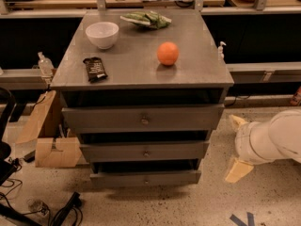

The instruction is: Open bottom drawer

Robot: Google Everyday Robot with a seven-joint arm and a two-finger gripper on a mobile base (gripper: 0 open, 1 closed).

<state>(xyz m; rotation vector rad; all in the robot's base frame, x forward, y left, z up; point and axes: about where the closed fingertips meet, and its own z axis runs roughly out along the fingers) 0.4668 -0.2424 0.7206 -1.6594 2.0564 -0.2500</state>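
Grey metal bench (136, 72) fills the centre, left of the gripper (233, 149) and close beside it, not touching. Speckled floor (160, 206) runs under everything, just below the gripper.

White robot arm (275, 135) comes in from the right edge, low, and the gripper sits at its left end. Gripper is spread wide, one cream finger up and one down, nothing held between them. It hangs near the floor by the bench's right side, about level with the lower two drawers.

Top drawer (117, 119) is left of and above the gripper. Middle drawer (117, 152) is left of it at about the same height. The bottom drawer (122, 178) is left of and slightly below the gripper, lowest of the three, with a dark gap above its front. Its right end is near the lower finger but apart from it. Its small round knob (146, 181) sits at the centre of the front, well left of the gripper.

Cardboard box (51, 149) leans on the floor at the far side of the bench from the gripper.

On the bench top, all above and left of the gripper:
- green bag (146, 19) at the back
- white bowl (102, 34) at back left
- orange (168, 53), the nearest of them to the gripper
- dark snack bar (95, 69) at front left
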